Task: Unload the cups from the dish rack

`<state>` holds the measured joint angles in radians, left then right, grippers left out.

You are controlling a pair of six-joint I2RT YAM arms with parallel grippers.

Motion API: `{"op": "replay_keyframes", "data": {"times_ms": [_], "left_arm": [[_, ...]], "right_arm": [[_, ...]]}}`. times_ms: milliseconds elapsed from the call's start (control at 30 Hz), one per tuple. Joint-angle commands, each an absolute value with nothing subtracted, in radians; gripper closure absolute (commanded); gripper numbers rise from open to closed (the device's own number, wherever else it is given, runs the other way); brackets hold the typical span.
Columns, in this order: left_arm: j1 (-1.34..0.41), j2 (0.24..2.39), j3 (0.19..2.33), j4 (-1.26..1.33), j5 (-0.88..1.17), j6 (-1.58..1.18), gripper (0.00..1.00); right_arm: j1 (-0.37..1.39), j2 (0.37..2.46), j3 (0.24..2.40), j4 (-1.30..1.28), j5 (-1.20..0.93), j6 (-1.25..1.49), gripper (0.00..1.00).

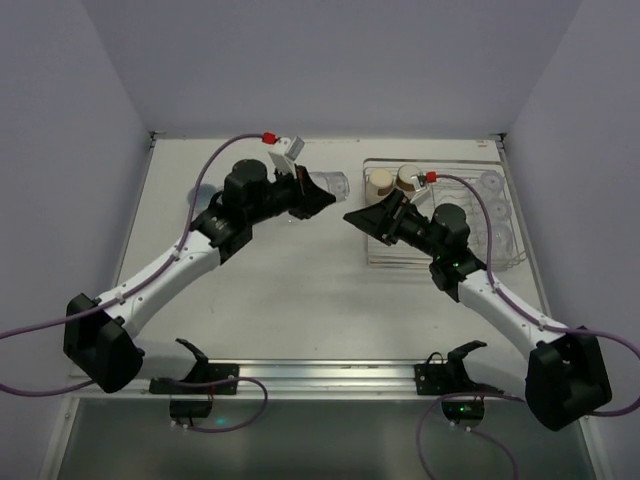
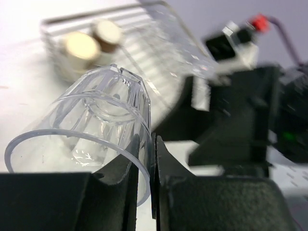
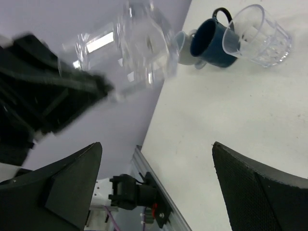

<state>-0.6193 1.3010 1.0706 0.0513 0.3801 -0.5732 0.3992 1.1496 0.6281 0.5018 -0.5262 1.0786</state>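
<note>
My left gripper is shut on the rim of a clear glass tumbler and holds it in the air left of the dish rack. In the left wrist view the fingers pinch the tumbler's wall. My right gripper is open and empty by the rack's left side, its jaws wide apart. Two brown cups with cream tops stand in the rack's far left corner. Clear tumblers lie in the rack's right part. A dark navy mug, a light blue-grey mug and a clear tumbler lie on the table.
The rack's wire side and the two brown cups show behind the held tumbler. The right arm is close on the right of the left gripper. The table's near rail runs between the arm bases.
</note>
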Motion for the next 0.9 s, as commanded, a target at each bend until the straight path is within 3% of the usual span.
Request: {"op": "replay_keyframes", "data": {"times_ms": [0, 200, 533, 867], "left_arm": [[-0.589, 1.351, 1.285, -0.274, 0.037, -0.342, 1.00], [-0.523, 1.529, 1.474, -0.505, -0.073, -0.233, 1.00], [-0.485, 1.824, 1.811, -0.810, -0.087, -0.124, 1.00], [-0.486, 1.922, 1.897, -0.877, -0.097, -0.097, 1.00]], "right_arm": [[0.417, 1.048, 0.667, 0.278, -0.441, 0.908, 0.01], [0.419, 0.973, 0.661, 0.114, -0.336, 0.789, 0.01], [0.419, 0.934, 0.663, 0.022, -0.275, 0.674, 0.01], [0.419, 0.951, 0.657, 0.014, -0.285, 0.647, 0.01]]}}
